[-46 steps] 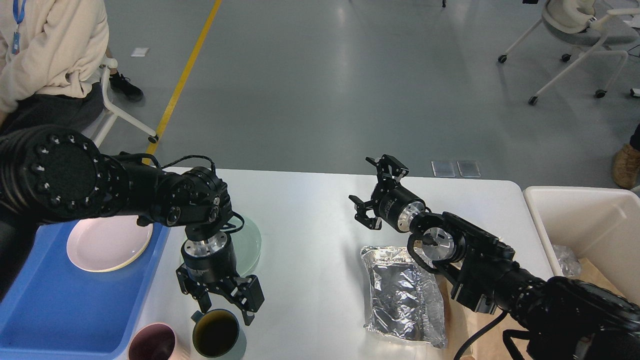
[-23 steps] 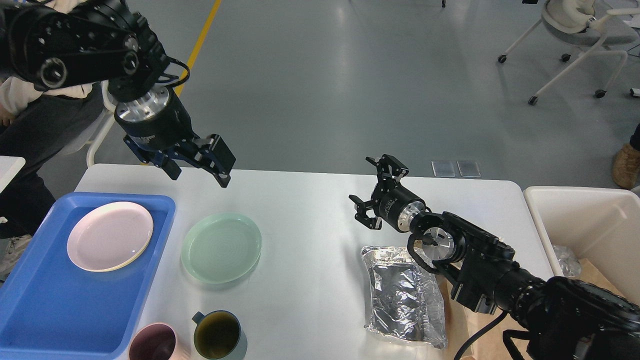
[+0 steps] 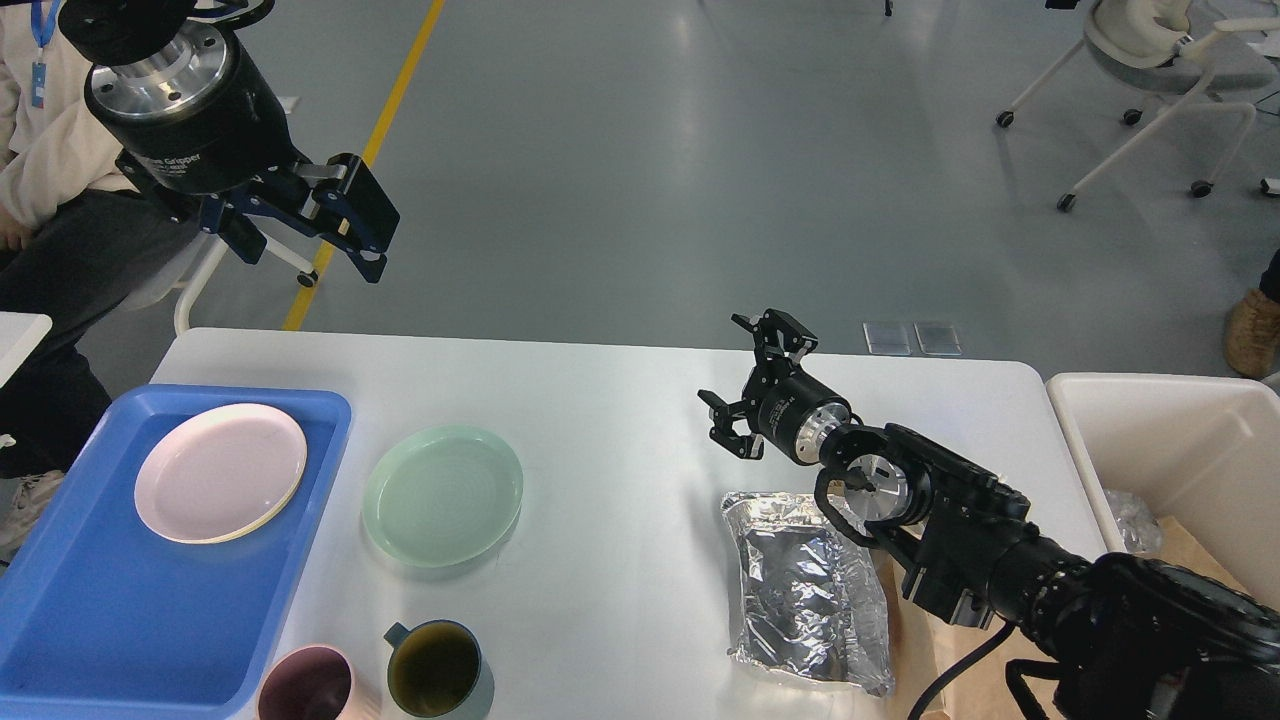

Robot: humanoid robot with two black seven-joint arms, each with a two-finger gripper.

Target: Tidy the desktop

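Observation:
The white desktop [image 3: 620,400] spans the view. On it lie a green plate [image 3: 443,495], a grey-green mug [image 3: 437,670], a pink cup [image 3: 308,688] at the front edge and a silver foil bag [image 3: 805,590]. A pink plate [image 3: 220,472] rests in the blue tray [image 3: 90,610] at the left. My left gripper [image 3: 305,235] hangs open and empty high above the table's far left corner. My right gripper [image 3: 755,385] stands open and empty over the table's middle, just beyond the foil bag.
A cream-white bin [image 3: 1170,440] stands at the table's right end, with crumpled plastic and brown paper inside. A seated person [image 3: 60,150] is at the far left beside a chair. An office chair [image 3: 1150,80] stands far right on the grey floor.
My left arm has risen from just above the grey-green mug to high over the far left corner, still open and empty. The right arm has not moved.

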